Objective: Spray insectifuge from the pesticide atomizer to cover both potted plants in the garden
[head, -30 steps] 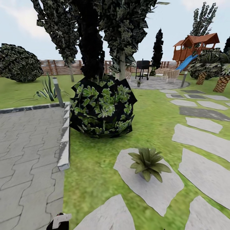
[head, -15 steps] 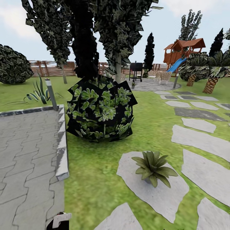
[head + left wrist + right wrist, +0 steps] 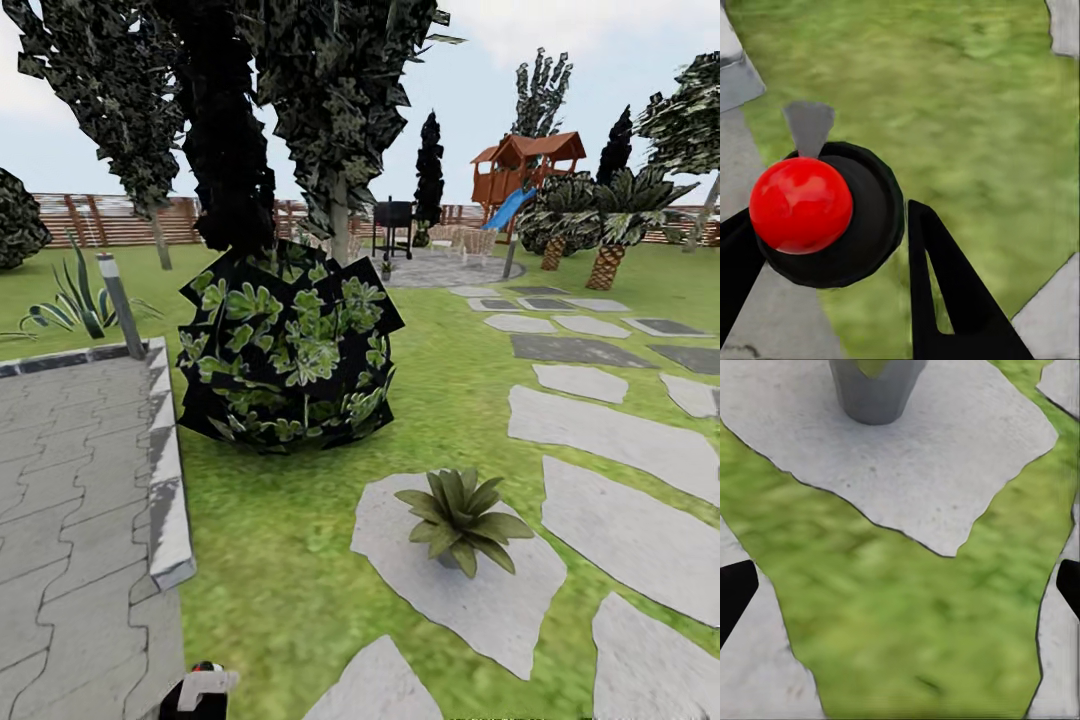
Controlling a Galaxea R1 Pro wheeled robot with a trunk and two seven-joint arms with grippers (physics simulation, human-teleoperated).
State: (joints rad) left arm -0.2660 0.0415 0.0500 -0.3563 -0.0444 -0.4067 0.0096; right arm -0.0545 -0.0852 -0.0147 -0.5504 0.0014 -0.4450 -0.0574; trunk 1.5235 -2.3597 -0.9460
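Two left fingers (image 3: pixel 832 300) clamp the pesticide atomizer (image 3: pixel 825 210) ready for spraying the potted plant (image 3: pixel 458 512); right fingers (image 3: pixel 900 585) spread empty.

potted plant (image 3: pixel 460 515) on a stepping stone (image 3: pixel 480 590), shrub (image 3: pixel 288 350) behind it, paved area (image 3: pixel 70 500) at left

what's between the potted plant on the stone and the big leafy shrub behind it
In the head view, just a strip of lawn separates the potted plant on its stepping stone from the shrub; nothing stands there.
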